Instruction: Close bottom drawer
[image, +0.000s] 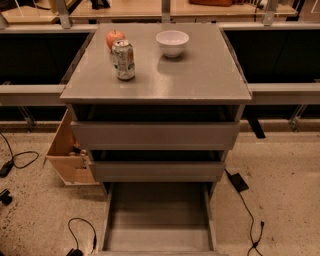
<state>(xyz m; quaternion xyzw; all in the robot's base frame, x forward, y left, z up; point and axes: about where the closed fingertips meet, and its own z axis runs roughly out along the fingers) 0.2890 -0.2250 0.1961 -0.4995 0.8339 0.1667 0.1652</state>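
The gripper is outside the camera view, and it is clenched shut.

The bottom drawer (159, 220) stands pulled far out from the base of the grey cabinet (200, 80), reaching toward the lower edge of the view; its long shallow tray shows only its bare grey floor. The middle drawer (157, 171) and the top drawer (155, 135) above it each sit a little way out, with a dark gap over their fronts.

On the cabinet top a white bowl (172, 42) stands near the back. To its left is a drink can (123, 60), upright, with an apple (114, 37) just behind it.

A cardboard box (65, 152) leans against the cabinet's left side; small items lie in it, too unclear to name.

The floor (290, 175) is pale speckled stone, with black cables (247, 210) trailing on the right and another cable (20, 159) on the left. Behind the cabinet runs a grey rail (30, 93), and wooden tabletops (130, 7) beyond.
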